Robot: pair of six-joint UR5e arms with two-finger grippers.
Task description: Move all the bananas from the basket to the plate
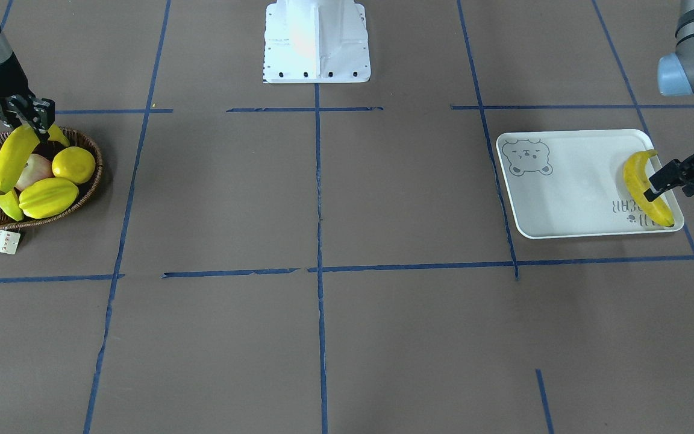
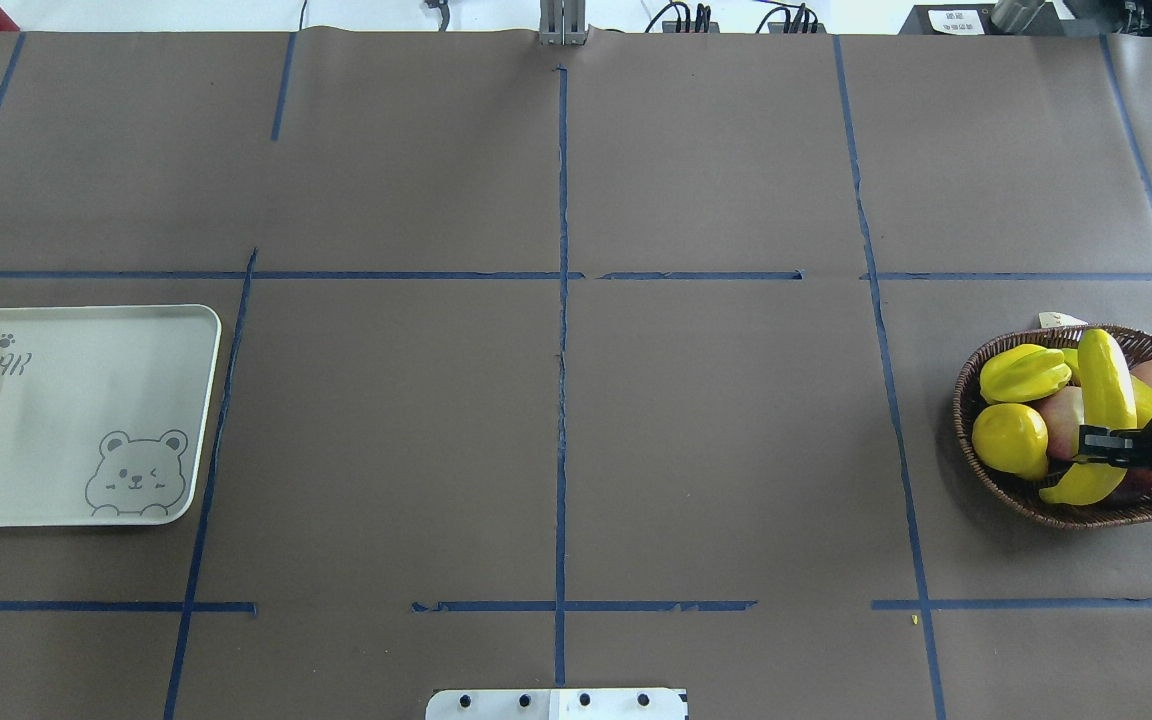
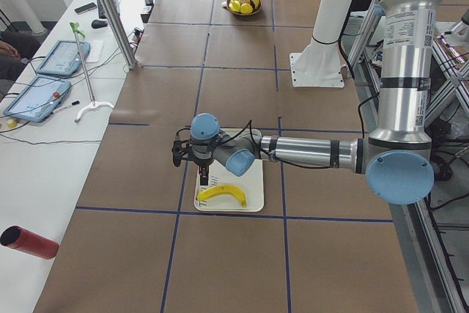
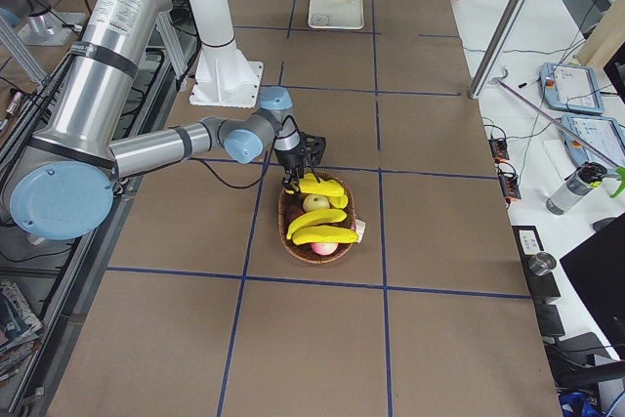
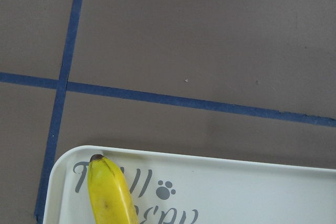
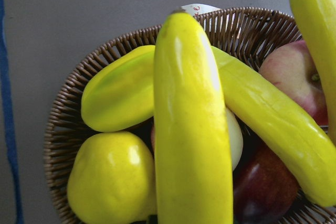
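right gripper (image 1: 37,120) is clamped on the top banana (image 1: 12,160) in the basket (image 1: 97,175), so i'd say it's mid-pick. next it needs a clean lift and carry to the plate (image 1: 570,181). the plated banana (image 1: 639,181) already lies there, and the left gripper (image 1: 654,187) is open

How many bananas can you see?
4. One banana lies on the plate. Three are in the basket: the top banana, one slanting beneath it, and one at the wrist view's right edge. More could hide under the other fruit.
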